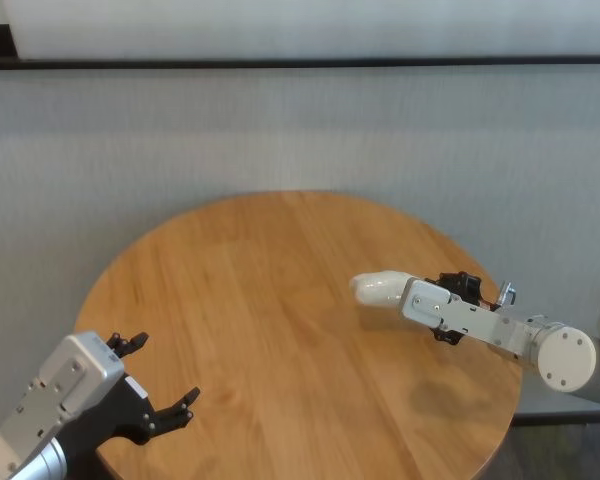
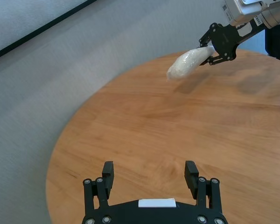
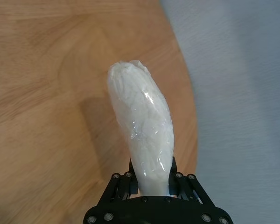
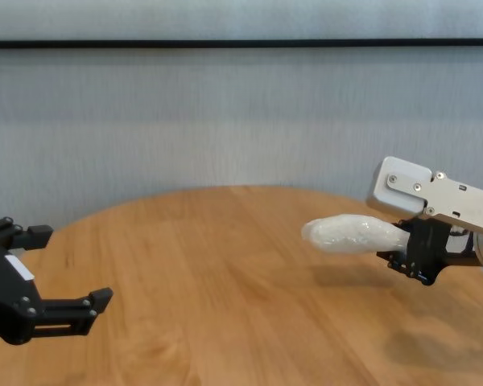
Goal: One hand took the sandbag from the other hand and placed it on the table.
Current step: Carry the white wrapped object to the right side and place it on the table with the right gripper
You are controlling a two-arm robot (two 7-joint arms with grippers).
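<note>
The sandbag (image 1: 380, 288), a white oblong bag in clear shiny wrap, hangs level above the right side of the round wooden table (image 1: 260, 300). My right gripper (image 4: 400, 245) is shut on the bag's end, and the rest of the sandbag (image 4: 350, 233) sticks out toward the table's middle. In the right wrist view the sandbag (image 3: 142, 126) runs straight out from between the fingers. My left gripper (image 1: 166, 368) hovers open over the table's near left edge, nothing in it, far from the bag. The left wrist view shows the sandbag (image 2: 189, 63) well beyond the open left gripper (image 2: 150, 167).
Nothing else lies on the table (image 2: 154, 121). A grey wall stands behind it, with a black strip (image 1: 300, 63) running along the wall. The table's right edge (image 3: 184, 84) runs close beneath the held bag.
</note>
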